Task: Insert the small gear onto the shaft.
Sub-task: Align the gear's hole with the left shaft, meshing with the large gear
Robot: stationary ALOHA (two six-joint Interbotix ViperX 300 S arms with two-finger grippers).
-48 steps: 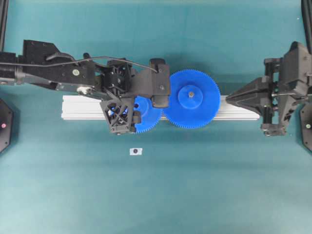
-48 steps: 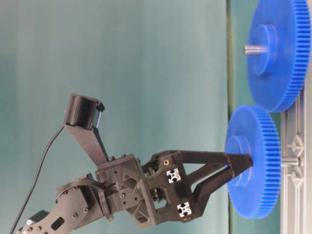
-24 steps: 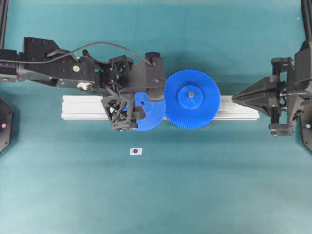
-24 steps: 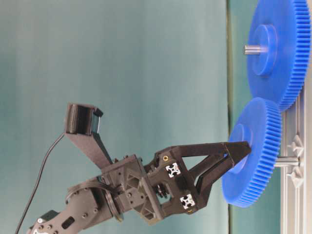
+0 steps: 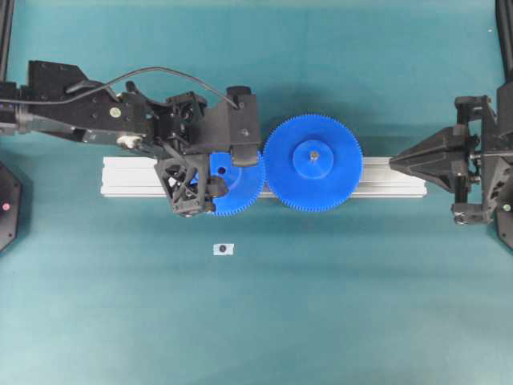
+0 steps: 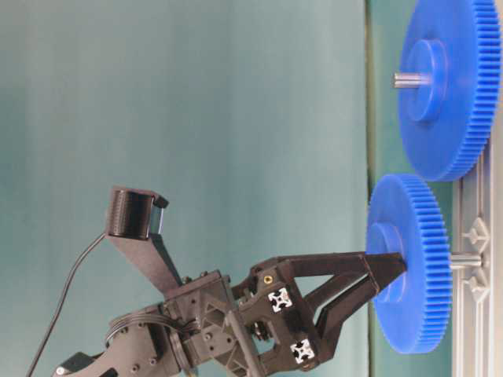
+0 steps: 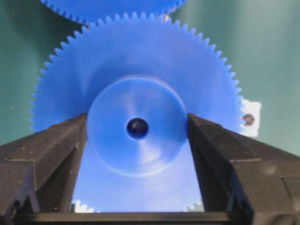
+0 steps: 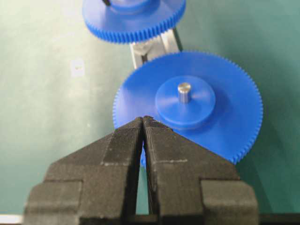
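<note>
1. Gripping is what the left gripper (image 7: 137,129) is doing: its two black fingers (image 7: 51,154) are pressing on either side of the raised round hub of the small gear (image 7: 136,93), so the jaws are standing only as wide as that hub.
2. From overhead, the small gear (image 5: 236,183) is sitting over the aluminium rail (image 5: 132,176), with its teeth right up against those of the larger blue gear (image 5: 313,163).
3. From table level, the small gear (image 6: 413,263) is being held flat-on to the rail (image 6: 475,236), with a short grey pin (image 6: 465,260) showing between the gear's back face and the rail.
4. The larger blue gear (image 8: 187,112) is resting on the rail with its own grey pin (image 8: 183,92) poking up through its hub.
5. The right gripper (image 8: 142,123) is hovering near the rail's far end, jaws pressed together with nothing between them.
6. A small white tag (image 5: 224,249) with a dark dot is lying on the green table (image 5: 321,321), apart from the rail.
</note>
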